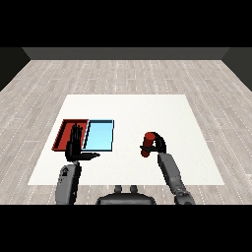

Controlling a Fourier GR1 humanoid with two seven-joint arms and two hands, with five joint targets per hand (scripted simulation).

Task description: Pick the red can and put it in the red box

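Red can (146, 144), no readable label, in right robot hand (158, 144)

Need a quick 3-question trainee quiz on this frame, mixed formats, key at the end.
1. True or false: the red can already lies in the red tray.
2. Which hand has its fingers curled round the can? A) left B) right C) neither
3. Fill in: the light blue tray lies directly to the ____ of the red tray in the head view.

Key:
1. False; it is in the right hand, well right of both trays.
2. B; the left hand is open, fingers straight, in front of the red tray.
3. right
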